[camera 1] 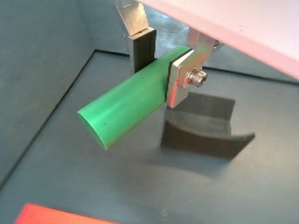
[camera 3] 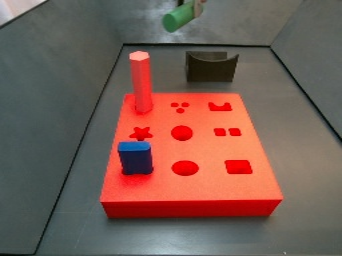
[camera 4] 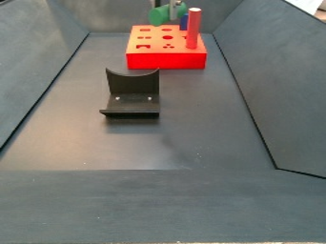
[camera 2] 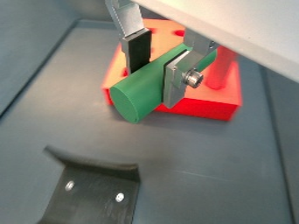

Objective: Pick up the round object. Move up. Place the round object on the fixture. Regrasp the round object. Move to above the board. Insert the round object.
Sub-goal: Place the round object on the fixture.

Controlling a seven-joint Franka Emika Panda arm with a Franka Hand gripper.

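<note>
My gripper (camera 1: 160,74) is shut on the round object (camera 1: 122,109), a green cylindrical peg held crosswise between the silver fingers (camera 1: 179,80), one end sticking well out. In both wrist views it hangs in the air, touching nothing below. The fixture (camera 1: 205,129), a dark block with a curved notch, stands on the floor underneath and a little to one side. The other wrist camera shows the gripper (camera 2: 156,72) holding the peg (camera 2: 142,92), with the red board (camera 2: 216,98) behind it and the fixture (camera 2: 93,188) nearer. The peg (camera 3: 181,17) sits high near the fixture (camera 3: 210,66).
On the board (camera 3: 201,195) a red hexagonal peg (camera 3: 140,80) stands upright in a hole and a blue square block (camera 3: 134,157) sits in another. Dark sloping walls ring the floor. From the opposite side, the fixture (camera 4: 132,95) stands in front of the board (camera 4: 166,52).
</note>
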